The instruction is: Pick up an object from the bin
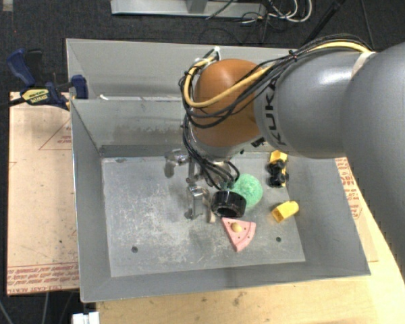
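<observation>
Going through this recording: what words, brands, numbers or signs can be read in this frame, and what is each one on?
"KUKA": on the grey arm, the letters running down its casing beside the orange cover.
No text can be read on the loose things in the bin: pink wedge, green ball, yellow piece, black ring.

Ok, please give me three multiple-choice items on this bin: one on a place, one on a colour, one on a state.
1. The pink wedge lies:
A) in the far left corner
B) near the front, next to the black ring
C) on the rim

2. The ball is:
A) red
B) blue
C) green

3. The small yellow cylinder:
A) lies apart from the other things
B) sits on the ball
C) stands on the wedge

Answers: B, the wedge lies just in front of the ring; C, the ball is green; A, nothing touches the cylinder.
</observation>
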### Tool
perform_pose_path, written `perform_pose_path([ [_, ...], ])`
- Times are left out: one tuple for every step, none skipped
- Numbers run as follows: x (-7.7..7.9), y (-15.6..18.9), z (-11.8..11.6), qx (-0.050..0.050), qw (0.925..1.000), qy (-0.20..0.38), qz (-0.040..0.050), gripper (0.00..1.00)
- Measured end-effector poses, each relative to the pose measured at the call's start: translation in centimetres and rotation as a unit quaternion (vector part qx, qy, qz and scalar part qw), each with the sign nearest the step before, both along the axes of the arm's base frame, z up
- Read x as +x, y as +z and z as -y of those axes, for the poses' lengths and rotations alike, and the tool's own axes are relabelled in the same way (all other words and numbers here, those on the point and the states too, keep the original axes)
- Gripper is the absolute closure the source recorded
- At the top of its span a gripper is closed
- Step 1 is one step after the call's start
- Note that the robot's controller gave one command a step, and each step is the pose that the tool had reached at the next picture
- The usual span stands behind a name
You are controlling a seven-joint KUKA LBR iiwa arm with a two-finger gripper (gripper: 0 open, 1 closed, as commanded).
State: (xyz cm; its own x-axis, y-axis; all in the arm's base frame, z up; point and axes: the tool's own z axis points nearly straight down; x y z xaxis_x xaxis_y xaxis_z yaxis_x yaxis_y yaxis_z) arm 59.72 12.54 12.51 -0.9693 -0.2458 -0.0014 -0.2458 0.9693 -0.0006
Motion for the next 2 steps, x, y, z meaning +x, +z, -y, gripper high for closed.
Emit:
perform_pose_path([
  [0.6, -0.9, 5.3, 0.001, 0.9953, 0.096, 0.0002, 0.00],
  [0.9, -4.7, 9.3, 0.001, 0.9990, 0.045, -0.0003, 0.00],
])
